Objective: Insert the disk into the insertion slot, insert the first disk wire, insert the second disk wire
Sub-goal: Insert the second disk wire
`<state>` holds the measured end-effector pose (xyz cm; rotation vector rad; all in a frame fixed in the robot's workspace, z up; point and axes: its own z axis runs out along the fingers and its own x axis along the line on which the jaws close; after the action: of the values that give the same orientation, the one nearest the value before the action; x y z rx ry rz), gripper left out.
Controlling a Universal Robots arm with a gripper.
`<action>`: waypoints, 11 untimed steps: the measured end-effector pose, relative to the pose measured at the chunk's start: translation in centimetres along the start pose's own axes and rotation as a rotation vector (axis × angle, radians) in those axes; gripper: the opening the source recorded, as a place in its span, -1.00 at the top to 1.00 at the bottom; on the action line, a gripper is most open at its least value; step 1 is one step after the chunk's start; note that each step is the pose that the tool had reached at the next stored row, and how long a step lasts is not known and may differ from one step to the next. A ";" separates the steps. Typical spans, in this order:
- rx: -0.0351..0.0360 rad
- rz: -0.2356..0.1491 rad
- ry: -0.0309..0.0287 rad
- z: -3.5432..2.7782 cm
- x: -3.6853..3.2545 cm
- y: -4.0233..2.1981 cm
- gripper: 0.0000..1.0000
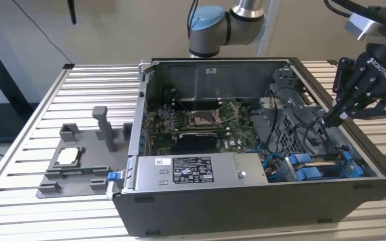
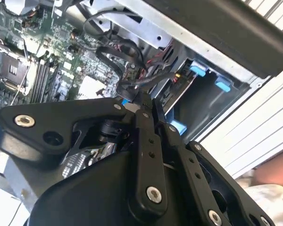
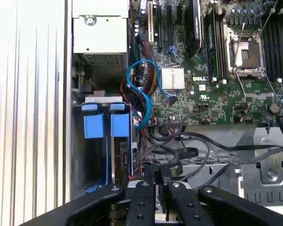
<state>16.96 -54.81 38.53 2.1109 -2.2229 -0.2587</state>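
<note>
Blue end tabs mark the disk (image 3: 120,125). We note it seated in the slot (image 3: 103,99) of the grey cage, at the corner of the case (image 1: 247,216) nearest the exterior view's lower right; the same blue shows there (image 1: 317,168).

Claw (image 1: 331,119) hangs inside the case above the cage. In both wrist views its fingers (image 3: 146,188) are drawn close together with a dark piece pinched between them. We judge this to be the end of a black wire (image 2: 132,87) that loops back toward the motherboard (image 3: 217,89). A small sliver of gap shows beside the piece, so the grip looks narrow, not wide.

Key relation: in the exterior view the disk lies below the claw tip and a little toward the exterior view's left. Its long axis runs across that view, along the case's near wall, with blue tabs at both ends. The claw sits above and behind the disk in the exterior view, apart from it, not touching.

We cannot tell which end of the disk carries the sockets; a blue cable (image 3: 141,101) curls near the exterior view's left end.

The case rests on a slatted metal desk (image 1: 92,85).
</note>
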 end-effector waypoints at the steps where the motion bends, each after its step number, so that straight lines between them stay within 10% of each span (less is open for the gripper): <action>1: 0.0000 0.000 0.0001 0.06 0.02 0.40 0.68; 11: 0.0050 0.000 -0.0001 0.42 1.07 2.38 0.68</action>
<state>14.49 -55.74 38.44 2.1139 -2.2256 -0.2535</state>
